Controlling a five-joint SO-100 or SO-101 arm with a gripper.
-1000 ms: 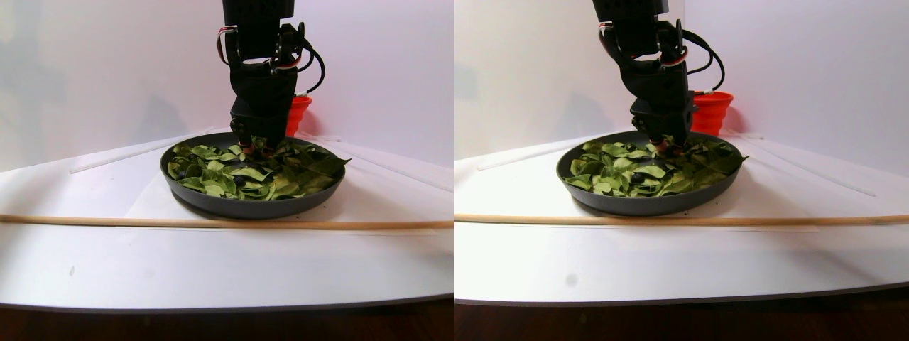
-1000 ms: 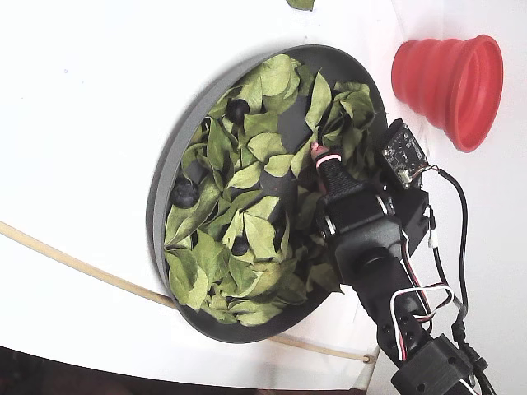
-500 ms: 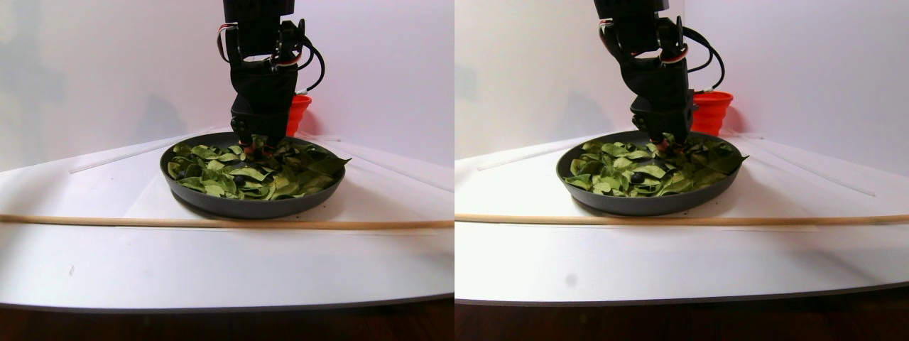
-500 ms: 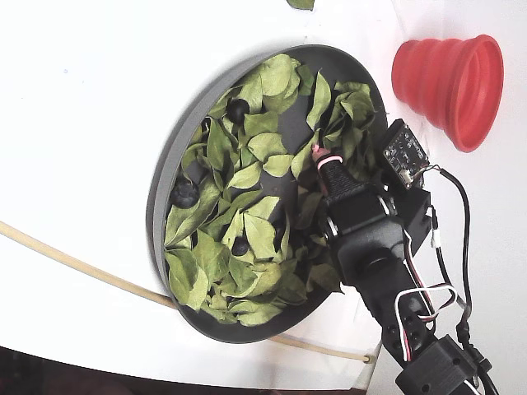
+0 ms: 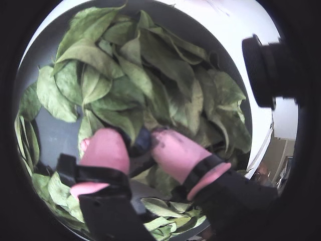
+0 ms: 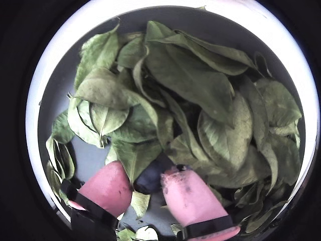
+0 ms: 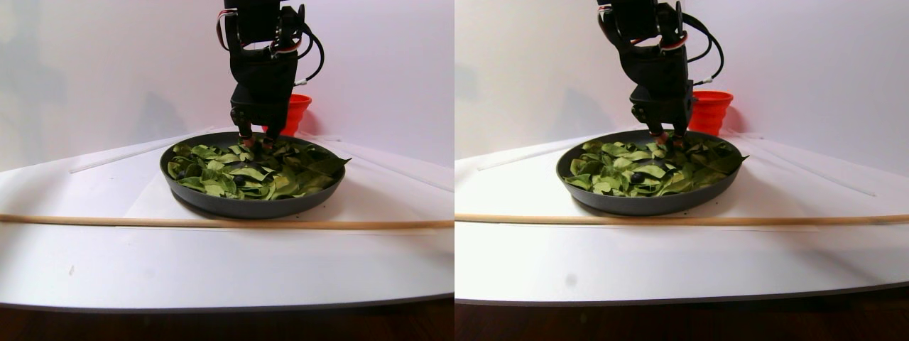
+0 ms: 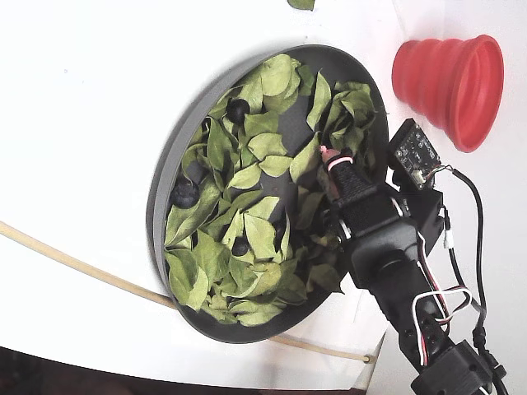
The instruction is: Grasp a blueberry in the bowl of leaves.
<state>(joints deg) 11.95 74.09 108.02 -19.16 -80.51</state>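
Note:
The dark-grey bowl (image 8: 159, 193) holds many green leaves (image 8: 262, 146). In both wrist views my gripper (image 5: 140, 138) (image 6: 146, 173), with pink fingertips (image 5: 108, 145), is down among the leaves (image 5: 100, 65) (image 6: 190, 80). A dark blueberry (image 5: 144, 139) (image 6: 153, 179) sits pinched between the two tips, with a leaf edge against the left tip. In the fixed view the gripper (image 8: 328, 155) is at the bowl's right side. Three other blueberries lie among the leaves, one at the top (image 8: 238, 109), one at the left (image 8: 184, 194) and one lower down (image 8: 240, 246).
A red ribbed cup (image 8: 453, 78) (image 7: 295, 110) stands just beyond the bowl (image 7: 248, 206). A thin wooden stick (image 7: 213, 222) (image 8: 82, 267) lies across the white table in front of the bowl. A small camera module (image 8: 414, 154) sticks out beside the gripper.

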